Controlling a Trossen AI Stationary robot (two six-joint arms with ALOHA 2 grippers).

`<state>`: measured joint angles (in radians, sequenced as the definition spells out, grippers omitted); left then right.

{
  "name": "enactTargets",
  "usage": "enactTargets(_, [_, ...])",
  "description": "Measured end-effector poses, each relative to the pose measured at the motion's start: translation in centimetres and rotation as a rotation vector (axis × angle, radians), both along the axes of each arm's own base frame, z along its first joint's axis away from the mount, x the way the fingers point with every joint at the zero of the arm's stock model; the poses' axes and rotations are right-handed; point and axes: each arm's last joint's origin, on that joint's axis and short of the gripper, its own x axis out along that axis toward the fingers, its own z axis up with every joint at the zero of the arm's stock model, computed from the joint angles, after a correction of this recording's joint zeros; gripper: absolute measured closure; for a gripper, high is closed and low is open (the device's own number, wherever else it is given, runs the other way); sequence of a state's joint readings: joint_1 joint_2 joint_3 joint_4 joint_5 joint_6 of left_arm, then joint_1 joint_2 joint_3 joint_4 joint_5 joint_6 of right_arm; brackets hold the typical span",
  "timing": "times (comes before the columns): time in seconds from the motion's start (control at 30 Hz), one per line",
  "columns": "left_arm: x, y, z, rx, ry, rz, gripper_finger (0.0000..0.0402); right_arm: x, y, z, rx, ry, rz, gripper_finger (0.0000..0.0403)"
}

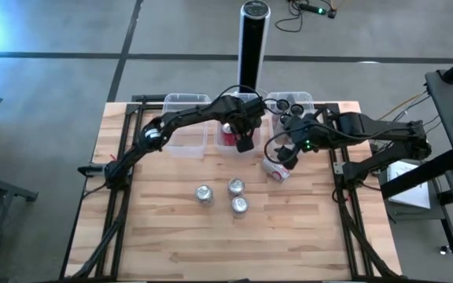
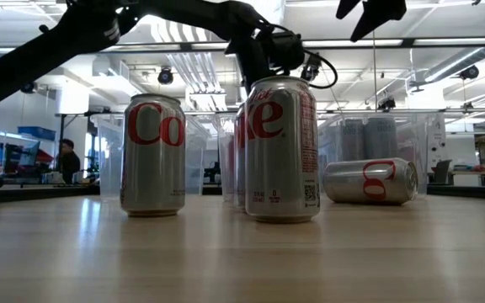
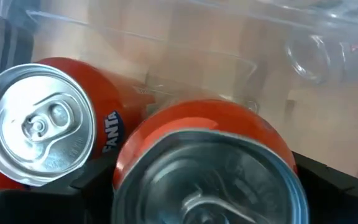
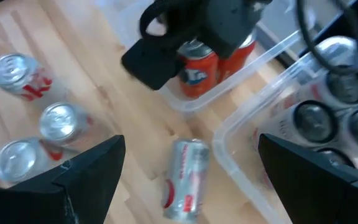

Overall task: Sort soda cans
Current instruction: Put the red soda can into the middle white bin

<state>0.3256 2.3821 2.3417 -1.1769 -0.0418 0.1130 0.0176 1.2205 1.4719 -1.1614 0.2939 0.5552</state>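
Nearest the front of the worktop (image 1: 171, 244) three silver soda cans (image 1: 235, 187) stood upright in a loose cluster, well apart from either arm. Farther back and to the right, one silver can (image 4: 184, 180) lay on its side on the bare wood, just outside the wall of the right-hand clear bin (image 4: 241, 127); its long axis ran roughly side to side. The right gripper (image 4: 188, 165) hung directly over it with the fingers spread wide and nothing between them, one finger to each side of the can's length, so this arm was plainly the nearer, and a straight descent would likely bracket the can across its body. Beyond that, the left gripper (image 1: 244, 135) reached down into the middle bin (image 1: 228, 141), where an orange can (image 3: 197, 149) sat between its mostly parted fingers beside a second orange can (image 3: 42, 124); whether it was still gripped could not be told.
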Motion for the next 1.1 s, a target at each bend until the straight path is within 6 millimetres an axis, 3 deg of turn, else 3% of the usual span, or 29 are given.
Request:
enactTargets(0.2, [0.0,0.0,0.0,0.001,0.002,-0.001,0.0047,0.0,0.7,0.0,0.015,-0.002,0.026,0.0039])
enactTargets(0.4, [-0.1,0.0,0.1,-0.003,0.004,0.011,0.0042,0.0,1.5,0.0,0.028,-0.009,0.037,0.0039])
enactTargets(0.57, [-1.1,-0.3,2.4,-0.004,-0.012,0.023,0.0048,0.1,2.4,-0.7,0.049,0.006,0.027,0.0039])
enactTargets(0.77, [-3.1,-1.9,6.7,-0.033,-0.070,0.047,0.0058,-0.1,3.2,-5.1,0.153,0.128,-0.095,0.0039])
enactTargets(0.9, [-4.4,-3.9,10.4,-0.015,-0.162,0.003,0.0064,-0.7,4.8,-8.5,0.169,0.188,-0.128,0.0039])
enactTargets(1.1, [-5.0,-7.8,14.3,0.058,-0.330,-0.154,0.0072,-2.3,8.4,-13.2,-0.138,0.100,-0.085,0.0039])
